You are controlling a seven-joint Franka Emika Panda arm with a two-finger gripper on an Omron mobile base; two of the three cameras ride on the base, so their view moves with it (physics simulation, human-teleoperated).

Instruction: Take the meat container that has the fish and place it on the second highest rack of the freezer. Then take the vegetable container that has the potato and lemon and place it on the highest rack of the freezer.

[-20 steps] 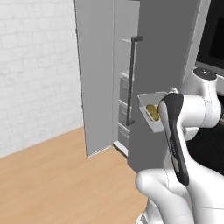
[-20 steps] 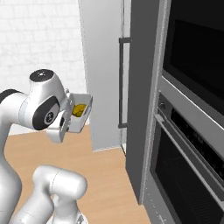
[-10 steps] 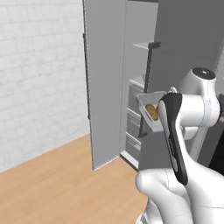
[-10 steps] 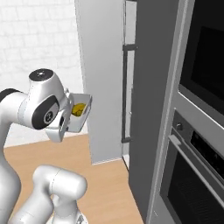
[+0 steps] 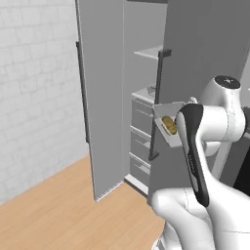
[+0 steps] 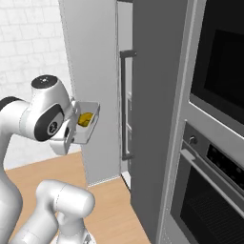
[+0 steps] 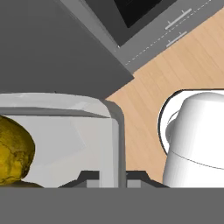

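We see the gripper [image 7: 112, 177] at the bottom of the hand view, its jaws drawn together on the rim of a pale tray [image 7: 65, 131], one finger inside the wall and one outside. The tray reaches up and left from the grip, and a yellow-brown lump, the lemon [image 7: 13, 153] as best we can tell, lies inside it just left of the fingers; a darker sliver shows below it at the frame's bottom edge, too little for us to name. From the left base view the tray [image 5: 168, 128] hangs tilted in the air in front of the arm, with the yellow lump [image 5: 169, 124] in it, level with the freezer's [image 5: 105, 97] black bar handle [image 5: 157, 102] and just beside it. The freezer door stands open to the left, and behind the handle we see pale drawers [image 5: 141, 141] stacked low in the cabinet, with a shelf [image 5: 149, 53] higher up, well above the tray. From the right base view the tray [image 6: 88, 125] is held out from the white wrist toward the door's grey face, near it but apart. To the right stands a black oven [image 6: 209, 190] with a small knob and faint markings on its panel, too small for us to read; we make out no brand or label anywhere.
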